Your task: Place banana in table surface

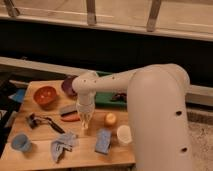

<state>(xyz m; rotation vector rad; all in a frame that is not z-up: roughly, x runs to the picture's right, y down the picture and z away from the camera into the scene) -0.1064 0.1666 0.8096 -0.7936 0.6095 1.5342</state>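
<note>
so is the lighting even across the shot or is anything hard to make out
Camera view: warm, dim light on the table surface, dark band behind it; the whole frame is soft, so the gripper and the banana beneath the arm blur together.
</note>
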